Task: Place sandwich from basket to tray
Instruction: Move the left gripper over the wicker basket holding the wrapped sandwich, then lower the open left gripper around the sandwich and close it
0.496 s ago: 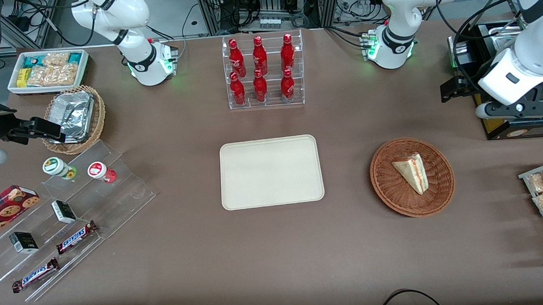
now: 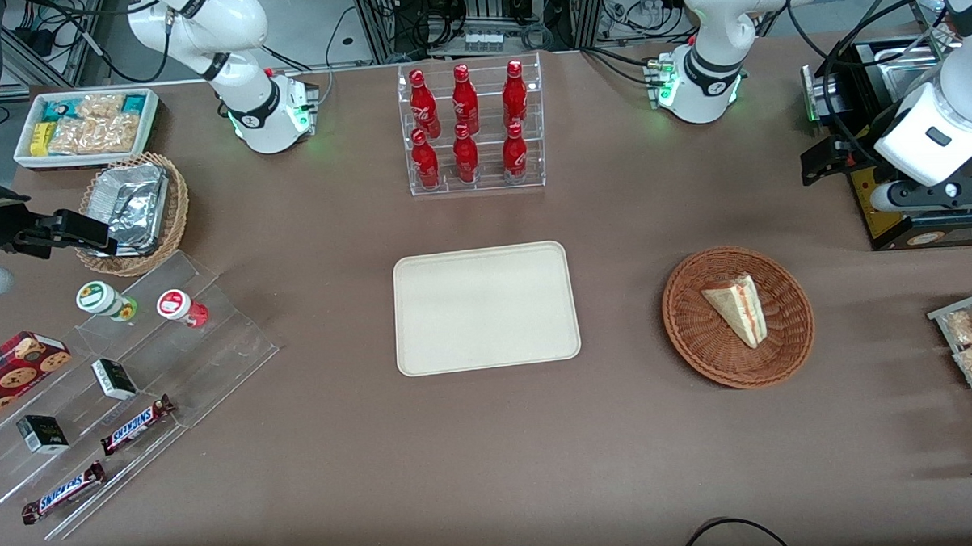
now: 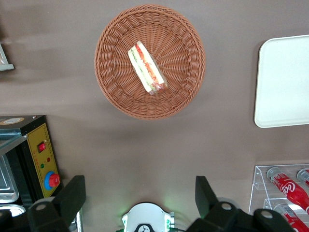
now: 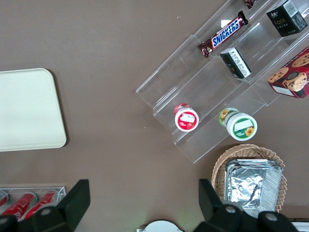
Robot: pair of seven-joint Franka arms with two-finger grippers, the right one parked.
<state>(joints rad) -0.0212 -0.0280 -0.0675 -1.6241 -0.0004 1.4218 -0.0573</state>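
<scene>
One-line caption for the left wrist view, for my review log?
Open pincer hovers high above the table, the sandwich lying in the basket, tray bare.

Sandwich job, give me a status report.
Gripper open, up high, farther from the front camera than the basket. Sandwich in basket, untouched. Tray bare. Nothing in the way.

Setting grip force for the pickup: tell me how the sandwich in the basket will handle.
The sandwich is pale bread with layered filling, so it is probably soft, light and easily squashed. Lying on its side in the woven basket, it shouldn't roll. The gripper is open, farther from the front camera than the basket.
</scene>
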